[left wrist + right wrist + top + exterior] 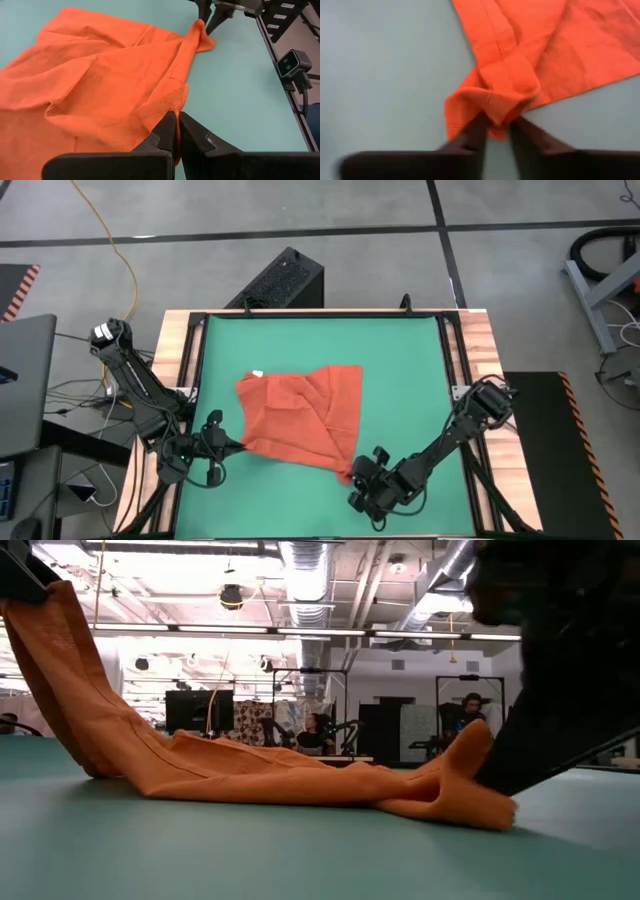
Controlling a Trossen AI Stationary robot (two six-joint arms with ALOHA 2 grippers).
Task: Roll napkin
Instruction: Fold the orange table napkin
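Note:
The napkin [300, 415], an orange-red cloth, lies rumpled on the middle of the green mat [320, 340]. A small white tag [257, 374] shows at its far left corner. My left gripper [228, 443] is at the napkin's near left corner and shut on it. In the low view that end of the cloth [60, 650] rises steeply off the mat. My right gripper [356, 471] is at the near right corner, its fingers closed on bunched cloth. My left gripper pinches the napkin's near left corner [167, 107] between its two fingers, coming from the table's left and slanting a little downward. That corner is lifted. The cloth slopes down from it and the rest lies on the mat. My right gripper pinches the bunched near right corner [497, 117] between its two fingers, with gathered folds in the pinch. The fingers slant down from the table's near right. The corner [468, 750] stands slightly raised, and the cloth just beside it lies on the mat.
A black frame [480, 350] borders the mat. A black box [280, 280] stands beyond the far edge, and a laptop [20, 380] sits off to the left. A small camera [290, 62] is mounted on the side rail. The far edge of the mat is bare.

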